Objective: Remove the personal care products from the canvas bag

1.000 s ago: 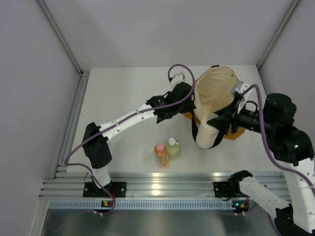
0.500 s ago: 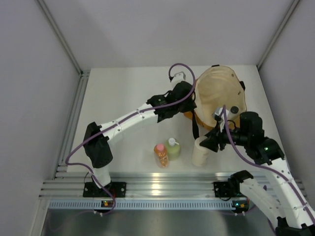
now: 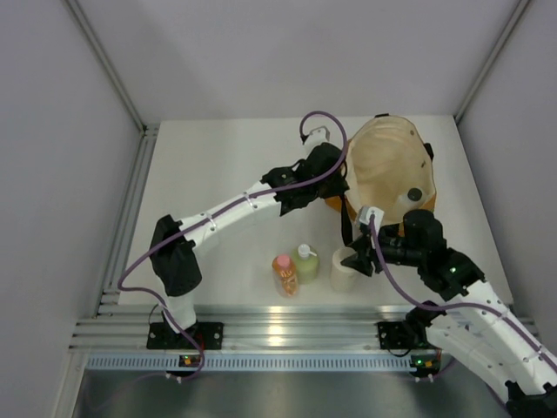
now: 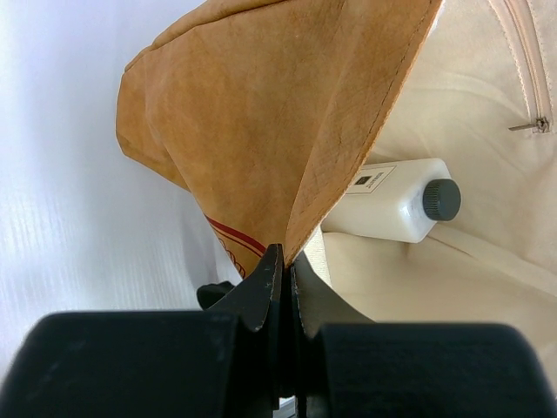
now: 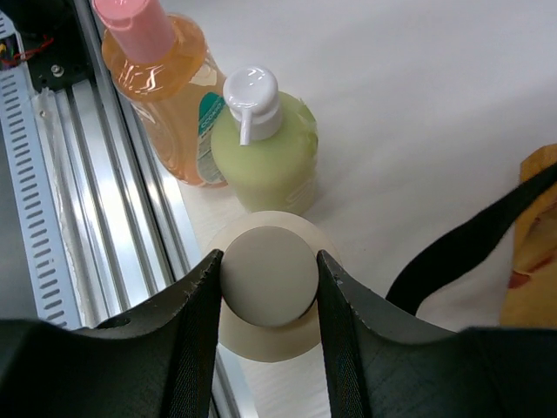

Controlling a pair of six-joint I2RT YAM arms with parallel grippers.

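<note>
The tan-orange canvas bag (image 3: 387, 161) lies at the back right with its cream lining open. My left gripper (image 3: 336, 186) is shut on the bag's left rim (image 4: 296, 174); its jaws (image 4: 285, 258) pinch the cloth. The clear-white bottle with the black cap (image 4: 396, 198) lies inside the bag and also shows in the top view (image 3: 412, 198). My right gripper (image 5: 268, 266) is shut on the cap of the squat cream bottle (image 5: 270, 279), upright at the table's near edge (image 3: 345, 271). Next to it stand the yellow-green bottle (image 3: 305, 263) (image 5: 261, 152) and the orange bottle with the pink cap (image 3: 285, 274) (image 5: 161, 65).
A black loop handle (image 5: 470, 248) of the bag hangs down behind the cream bottle. The aluminium rail (image 3: 261, 335) (image 5: 78, 226) runs along the near edge, just under the bottles. Grey walls close in both sides.
My right arm has carried the cream bottle from the bag's mouth down and left to the spot beside the yellow-green bottle. The left arm has held still on the bag.
</note>
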